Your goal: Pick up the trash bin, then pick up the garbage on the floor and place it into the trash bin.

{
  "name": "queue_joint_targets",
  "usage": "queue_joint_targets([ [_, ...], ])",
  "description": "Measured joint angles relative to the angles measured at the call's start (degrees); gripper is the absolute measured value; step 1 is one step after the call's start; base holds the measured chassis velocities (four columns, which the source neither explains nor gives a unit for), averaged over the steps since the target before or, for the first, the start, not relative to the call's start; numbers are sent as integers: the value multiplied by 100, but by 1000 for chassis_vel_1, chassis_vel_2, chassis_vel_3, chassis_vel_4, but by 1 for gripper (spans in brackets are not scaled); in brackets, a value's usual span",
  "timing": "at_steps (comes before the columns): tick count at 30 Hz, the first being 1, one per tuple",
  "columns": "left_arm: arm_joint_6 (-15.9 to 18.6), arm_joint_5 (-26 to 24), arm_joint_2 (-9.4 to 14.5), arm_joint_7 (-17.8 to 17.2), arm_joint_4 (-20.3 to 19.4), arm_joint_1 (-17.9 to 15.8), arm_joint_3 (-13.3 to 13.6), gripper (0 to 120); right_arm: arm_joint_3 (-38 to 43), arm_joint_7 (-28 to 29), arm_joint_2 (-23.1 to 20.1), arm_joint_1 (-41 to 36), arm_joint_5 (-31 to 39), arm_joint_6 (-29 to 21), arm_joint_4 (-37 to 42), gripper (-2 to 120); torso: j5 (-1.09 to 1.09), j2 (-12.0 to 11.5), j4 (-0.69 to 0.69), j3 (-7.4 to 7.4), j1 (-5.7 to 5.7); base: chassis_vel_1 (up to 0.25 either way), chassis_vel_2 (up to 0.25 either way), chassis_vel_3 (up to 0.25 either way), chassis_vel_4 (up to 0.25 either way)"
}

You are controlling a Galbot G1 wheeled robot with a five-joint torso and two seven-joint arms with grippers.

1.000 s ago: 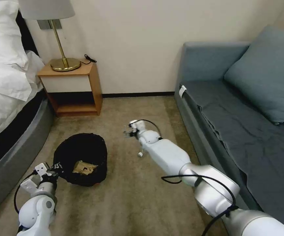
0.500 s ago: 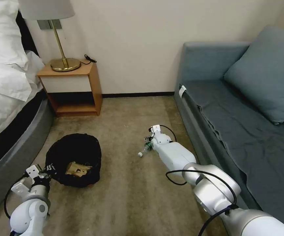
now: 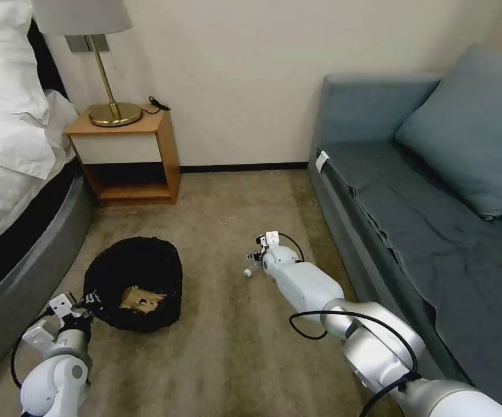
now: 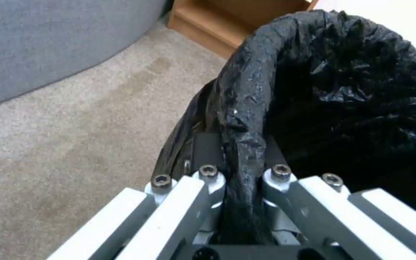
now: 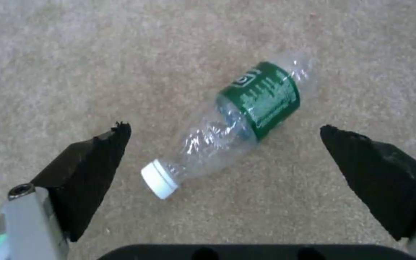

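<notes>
— What's down on the carpet right now?

— Tan carpet, wall to wall. A crushed clear bottle lies on its side on it, green label, white cap. You can spot it out in the open floor too, between the bin and the sofa.

— And the bin?

— The bin, black bag liner, is over by the bed side; whether its base touches the carpet, I can't tell. A tan wad sits inside it.

— Anything else standing on the floor?

— A wooden nightstand against the wall, a brass lamp on top. The blue-grey sofa along the right, the bed along the left.
</notes>
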Motion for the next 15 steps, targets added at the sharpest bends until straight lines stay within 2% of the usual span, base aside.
queue_joint_targets([
  [3, 2, 4, -37, 1, -200, 108, -23, 3, 7, -20, -1, -134, -105, 44, -8, 100, 1, 1, 0, 0, 0, 0, 0, 0, 0],
  [10, 27, 75, -69, -1, -398, 174, 1, 3, 203, -189, -4, -382, -614, 135, -115, 100, 1, 1, -1, 0, 0, 0, 0, 0, 0],
  [13, 53, 47, -5, -6, -382, 117, 7, 3, 193, -273, -6, -458, -669, 168, -4, 100, 0, 1, -1, 0, 0, 0, 0, 0, 0],
  [15, 73, -76, 184, -19, -155, -90, 7, 3, 79, -418, -5, -536, -689, 284, 257, 100, 1, 1, 0, 0, 0, 0, 0, 0, 0],
])
